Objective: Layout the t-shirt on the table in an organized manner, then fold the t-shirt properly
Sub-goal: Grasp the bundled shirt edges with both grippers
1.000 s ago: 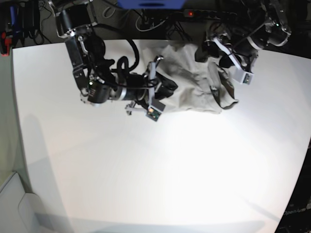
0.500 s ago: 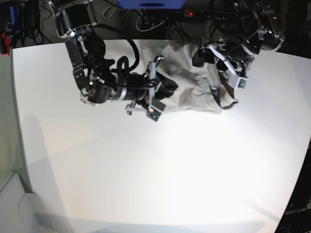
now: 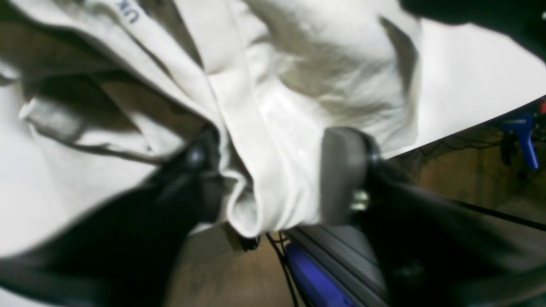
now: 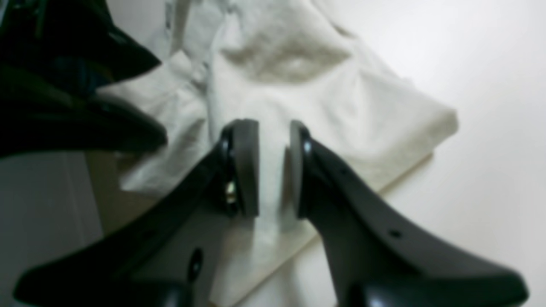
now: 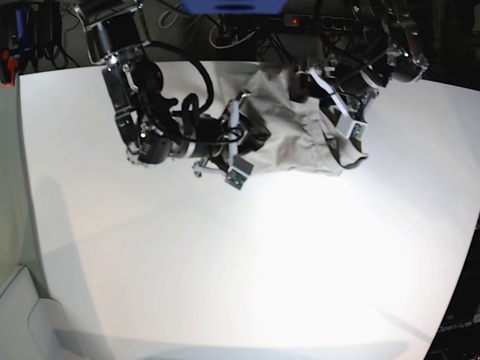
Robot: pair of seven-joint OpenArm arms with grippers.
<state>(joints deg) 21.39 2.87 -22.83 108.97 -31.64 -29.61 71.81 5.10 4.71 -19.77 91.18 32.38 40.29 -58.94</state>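
- Left wrist view: I see my left gripper (image 3: 273,179) with a thick fold of the t-shirt (image 3: 298,85) between its fingers (image 3: 341,170), at the table (image 3: 469,76) edge; whether it has clamped, I cannot tell.
- Right wrist view: my right gripper (image 4: 273,166) pinches a ridge of cloth between its pads (image 4: 247,166).
- Base view: the t-shirt (image 5: 292,142) lies bunched near the table's (image 5: 225,262) far edge, between both arms.

T-shirt (image 5: 300,135) on table's (image 5: 225,262) far edge.
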